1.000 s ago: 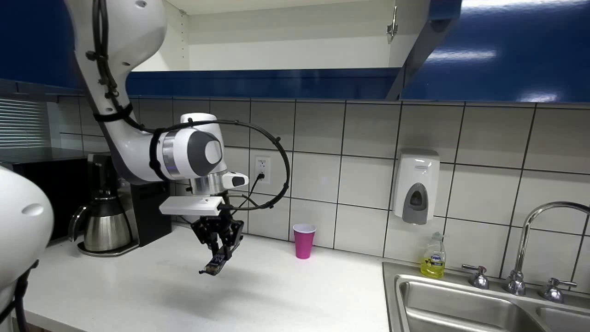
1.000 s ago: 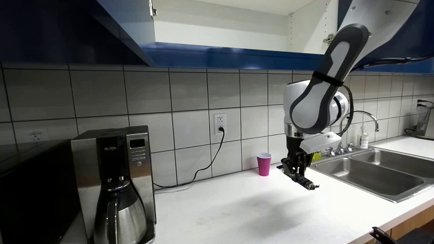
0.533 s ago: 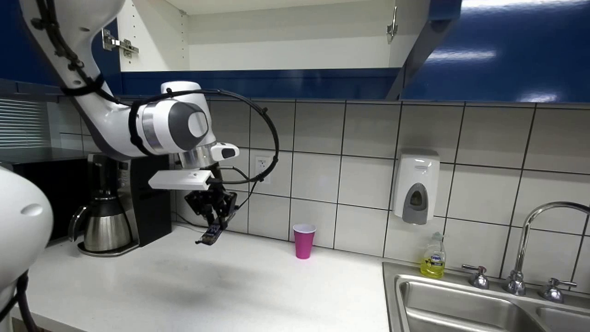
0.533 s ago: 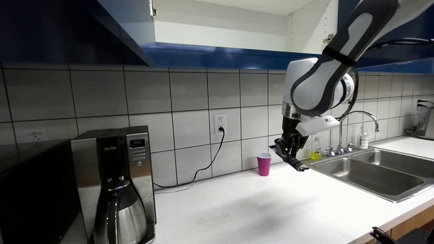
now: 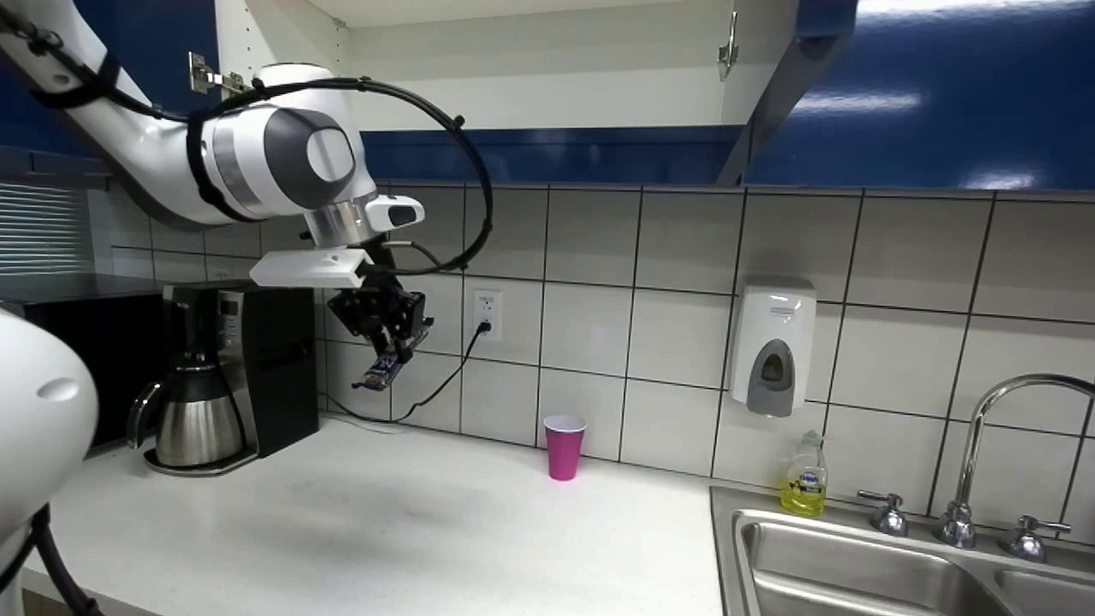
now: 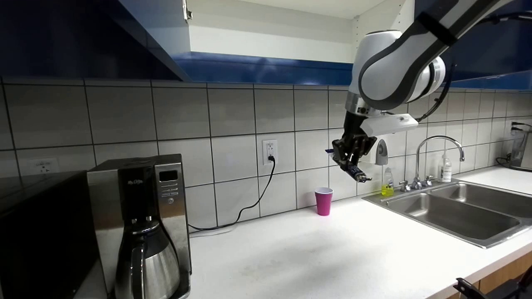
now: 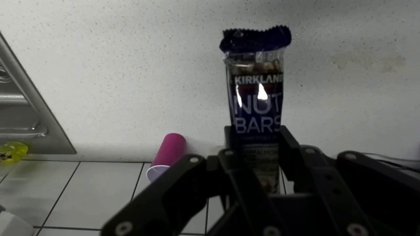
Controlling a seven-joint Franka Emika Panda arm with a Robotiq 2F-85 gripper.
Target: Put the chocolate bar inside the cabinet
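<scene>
The chocolate bar (image 7: 257, 108) is a flat wrapped bar with a dark blue and clear wrapper. My gripper (image 7: 258, 135) is shut across its narrow sides, and its far part sticks out beyond the fingertips. In both exterior views the gripper (image 5: 395, 342) (image 6: 350, 160) holds the bar (image 5: 382, 371) (image 6: 356, 172) tilted, well above the counter and below the cabinet. The overhead cabinet (image 5: 556, 156) has a blue lower edge and a pale interior; it stands open, also in an exterior view (image 6: 266, 68). The wrist covers part of its side in both exterior views.
A pink cup (image 5: 565, 449) stands on the counter by the tiled wall. A coffee maker (image 6: 172, 199) stands beside a black appliance. A soap dispenser (image 5: 774, 342) hangs on the wall above the sink (image 5: 725, 547). An opened cabinet door (image 6: 162, 37) sticks out from the cabinet's side.
My gripper has risen steadily from low above the counter, carrying the bar with it. The wrist now overlaps the cabinet's lower edge in both exterior views. The cup and cabinet have not moved.
</scene>
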